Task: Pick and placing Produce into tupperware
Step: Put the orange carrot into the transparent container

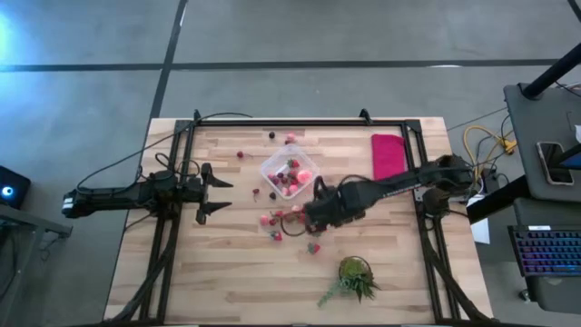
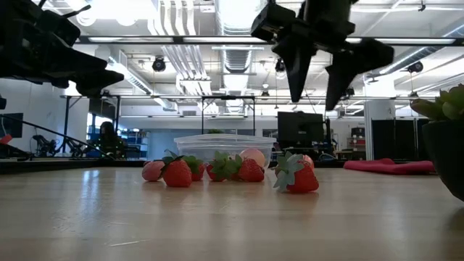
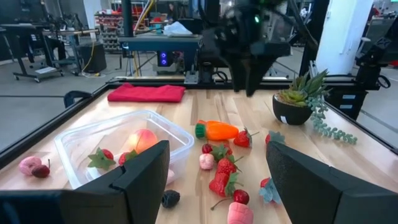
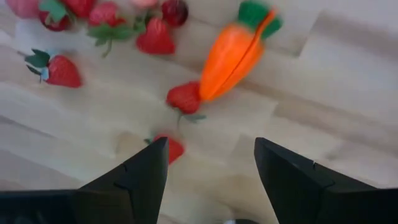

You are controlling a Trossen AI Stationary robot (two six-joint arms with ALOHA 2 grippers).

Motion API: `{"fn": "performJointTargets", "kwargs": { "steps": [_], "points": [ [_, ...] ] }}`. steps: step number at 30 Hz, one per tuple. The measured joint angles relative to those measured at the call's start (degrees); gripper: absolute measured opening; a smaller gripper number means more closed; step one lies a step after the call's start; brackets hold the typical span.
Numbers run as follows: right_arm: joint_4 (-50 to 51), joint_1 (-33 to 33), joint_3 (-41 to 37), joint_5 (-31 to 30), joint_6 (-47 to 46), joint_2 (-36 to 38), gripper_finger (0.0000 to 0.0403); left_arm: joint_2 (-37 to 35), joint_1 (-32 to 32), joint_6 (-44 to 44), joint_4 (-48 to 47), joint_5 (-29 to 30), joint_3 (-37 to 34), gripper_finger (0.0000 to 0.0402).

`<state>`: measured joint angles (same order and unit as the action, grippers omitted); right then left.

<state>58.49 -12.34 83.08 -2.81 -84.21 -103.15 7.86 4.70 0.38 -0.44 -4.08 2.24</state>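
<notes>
Above the carrot (image 4: 235, 53) hangs the right claw (image 4: 211, 165), fingers apart, seemingly pointing straight down.

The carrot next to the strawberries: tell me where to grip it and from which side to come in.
Grip the carrot across the thick orange middle, not the green top, coming straight down from above, jaws set across its long axis. It lies flat on the table. A strawberry touches its narrow tip, so stay clear of that end. The right gripper hovers open close by.

Overhead camera looks straight down, low camera level across the table, both sharing the tupperware (image 1: 288, 173) with the left wrist's.
</notes>
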Motion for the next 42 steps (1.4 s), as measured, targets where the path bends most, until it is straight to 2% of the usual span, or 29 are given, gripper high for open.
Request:
{"fn": "performJointTargets", "kwargs": {
  "steps": [5, 11, 26, 28, 34, 42],
  "points": [
    [-8.2, -1.7, -4.3, 0.2, -4.0, 0.4, 0.0229, 0.0, 0.0, 0.0, 0.1, 0.0, 0.0, 0.0255],
    [-10.9, -2.1, -5.6, -0.1, -4.7, 0.3, 0.0228, 0.0, 0.0, 0.0, -0.1, 0.0, 0.0, 0.0255],
    [-10.6, -1.6, -5.6, -3.5, 6.5, 0.3, 0.0228, 0.0, 0.0, 0.0, -0.1, 0.0, 0.0, 0.0255],
    [-10.5, -1.6, -5.6, -5.7, 6.7, 0.3, 0.0228, 0.0, 0.0, 0.0, -0.1, 0.0, 0.0, 0.0255],
    [-10.6, -1.6, -8.0, -12.4, 3.0, 0.5, 0.0228, 0.0, 0.0, 0.0, -0.1, 0.0, 0.0, 0.0255],
    [-11.7, 1.2, -13.0, -10.6, -4.3, -1.4, 0.0228, 0.0, 0.0, 0.0, -0.1, 0.0, 0.0, 0.0255]
  ]
}}
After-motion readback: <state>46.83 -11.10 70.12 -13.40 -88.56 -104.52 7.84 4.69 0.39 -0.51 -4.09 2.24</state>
